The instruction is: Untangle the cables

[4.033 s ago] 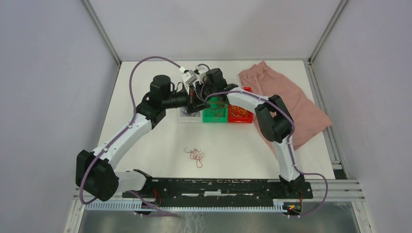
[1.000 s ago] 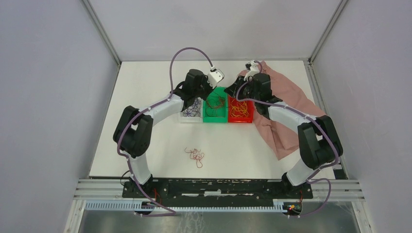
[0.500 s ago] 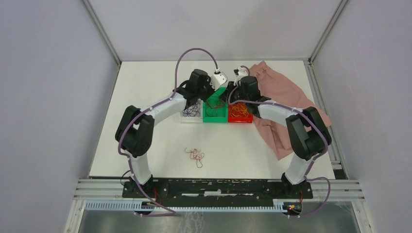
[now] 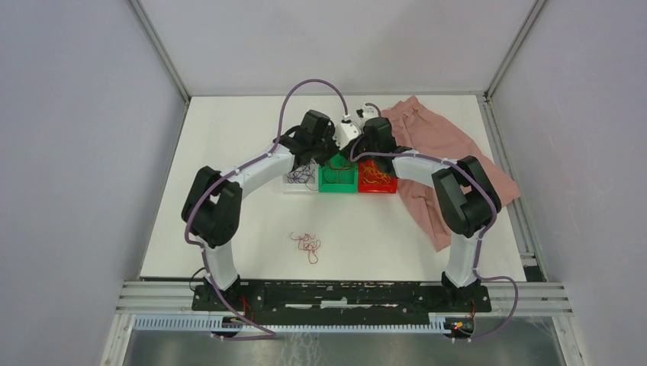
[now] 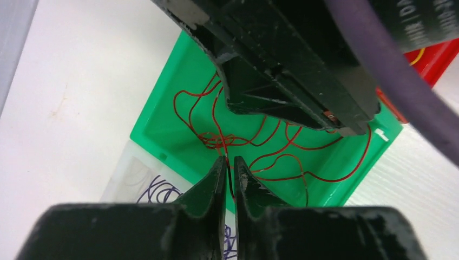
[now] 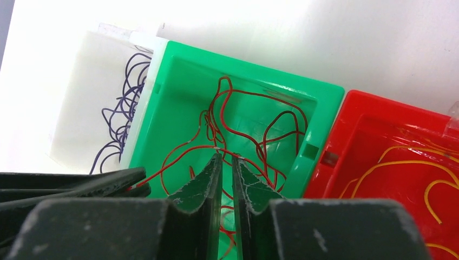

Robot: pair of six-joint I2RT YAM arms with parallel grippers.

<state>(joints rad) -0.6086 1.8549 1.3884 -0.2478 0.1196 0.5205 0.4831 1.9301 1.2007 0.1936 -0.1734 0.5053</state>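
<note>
Red cables (image 5: 270, 157) lie coiled in the green bin (image 4: 338, 183). My left gripper (image 5: 228, 160) is shut on one red strand just above that bin. The strand runs in a loose curve from its fingers (image 6: 81, 181) across the tips of my right gripper (image 6: 226, 157). The right gripper is shut to a thin slit over the green bin (image 6: 319, 124); I cannot tell whether it touches the strand. Purple cables (image 6: 122, 119) fill the clear bin (image 4: 294, 185). Orange-yellow cables (image 6: 411, 162) lie in the red bin (image 4: 378, 185). A small reddish tangle (image 4: 307, 245) lies on the table.
A pink cloth (image 4: 450, 152) is spread at the back right, beside the red bin. Both wrists crowd together over the three bins, and the right gripper's body (image 5: 292, 70) hangs close above the left fingers. The arm bases and a rail (image 4: 336, 293) line the near edge.
My right arm has shifted slightly right to over the green bin, meeting the left gripper. The left gripper moved down. The floor tangle has not moved.
</note>
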